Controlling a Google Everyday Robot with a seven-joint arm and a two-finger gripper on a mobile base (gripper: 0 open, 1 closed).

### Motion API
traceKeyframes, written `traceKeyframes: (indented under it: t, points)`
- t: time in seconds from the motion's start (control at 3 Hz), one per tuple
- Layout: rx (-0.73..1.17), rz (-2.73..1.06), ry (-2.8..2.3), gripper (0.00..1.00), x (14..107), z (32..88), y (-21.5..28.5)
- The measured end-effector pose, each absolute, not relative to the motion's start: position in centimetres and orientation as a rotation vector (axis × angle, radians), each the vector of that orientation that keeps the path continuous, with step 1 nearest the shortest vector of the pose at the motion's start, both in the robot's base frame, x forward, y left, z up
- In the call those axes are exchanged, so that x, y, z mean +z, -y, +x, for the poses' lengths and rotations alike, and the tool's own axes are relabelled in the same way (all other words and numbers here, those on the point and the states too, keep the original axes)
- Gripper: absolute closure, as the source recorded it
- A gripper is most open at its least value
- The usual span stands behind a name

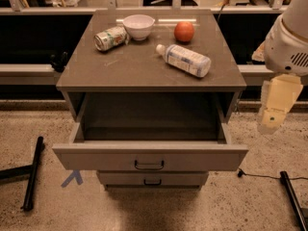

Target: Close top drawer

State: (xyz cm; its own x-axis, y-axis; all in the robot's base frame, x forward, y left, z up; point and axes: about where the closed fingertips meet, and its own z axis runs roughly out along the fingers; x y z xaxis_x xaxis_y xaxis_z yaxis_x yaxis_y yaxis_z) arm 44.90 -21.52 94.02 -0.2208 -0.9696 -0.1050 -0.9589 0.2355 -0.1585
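The top drawer point(150, 155) of the grey-brown cabinet is pulled out wide. Its deep box looks empty and its front panel faces me with a small dark handle point(149, 165) at the centre. A shallower drawer front point(153, 179) with a like handle shows just below it. My gripper point(273, 113), pale yellow under a white arm housing, hangs at the right, beside and above the drawer's right front corner, apart from it.
On the cabinet top point(134, 66) lie a tipped can point(110, 37), a white bowl point(138, 26), an orange point(184, 32) and a plastic bottle on its side point(183, 60). Black stand legs lie on the floor at left point(32, 173) and right point(292, 196). A blue floor mark point(72, 178) sits near the drawer's left corner.
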Motion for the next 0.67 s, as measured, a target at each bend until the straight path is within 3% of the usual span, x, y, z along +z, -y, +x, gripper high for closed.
traceKeyframes:
  t: [0.67]
  points:
    - [-0.012,-1.825,-2.353,0.00,91.9,44.8,21.2]
